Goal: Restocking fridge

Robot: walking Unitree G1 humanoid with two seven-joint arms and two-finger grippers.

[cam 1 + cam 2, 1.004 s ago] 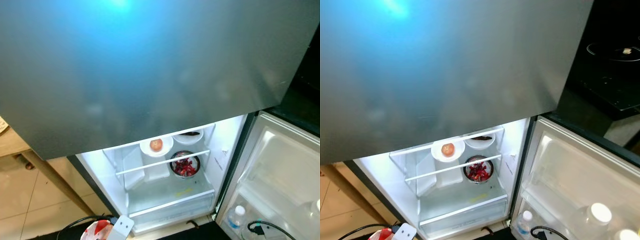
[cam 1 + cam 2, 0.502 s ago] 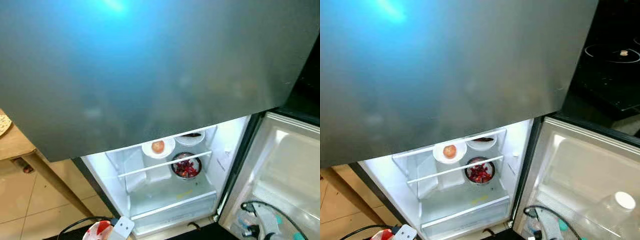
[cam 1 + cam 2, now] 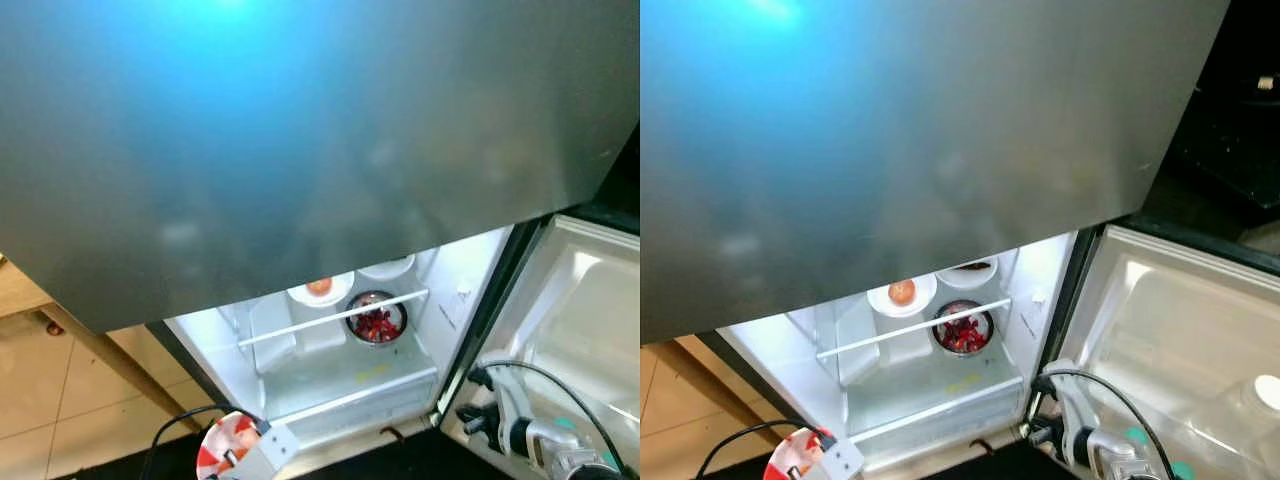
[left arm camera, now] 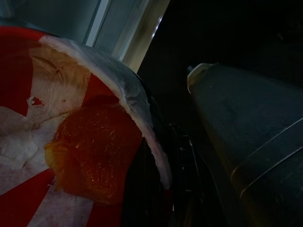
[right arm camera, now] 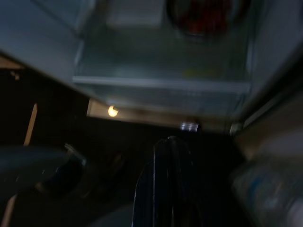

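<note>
Compared with a second ago, the right gripper [image 3: 478,395] has risen into the lower right of the head views, where earlier just a loop of black cable showed, and it now sits in front of the open fridge door [image 3: 590,300], hiding the small water bottle that stood in the door shelf. The red and white bowl [image 3: 228,453] at the bottom edge has also moved slightly right and up, toward the fridge opening. Nearest the camera, the left gripper [image 4: 163,156] holds that bowl by its rim; in the left wrist view its black fingers [image 4: 180,151] are clamped on the paper-lined edge, and an orange piece of food [image 4: 87,153] lies in the bowl just beside them. The right gripper's fingers are dark and blurred in its wrist view, so I cannot tell whether they are apart or together. Beyond the bowl, in the lower middle of the frame, the lit fridge compartment [image 3: 330,375] stands open. Behind a white shelf rail [image 3: 335,318], a metal bowl of red food [image 3: 376,319] sits on the shelf. Further back rest a white plate with a round orange fruit [image 3: 320,288] and another white bowl [image 3: 386,267]. The large grey upper fridge door [image 3: 300,130] fills the top of the frame. At the left, a wooden table leg [image 3: 110,360] stands on beige floor tiles.
</note>
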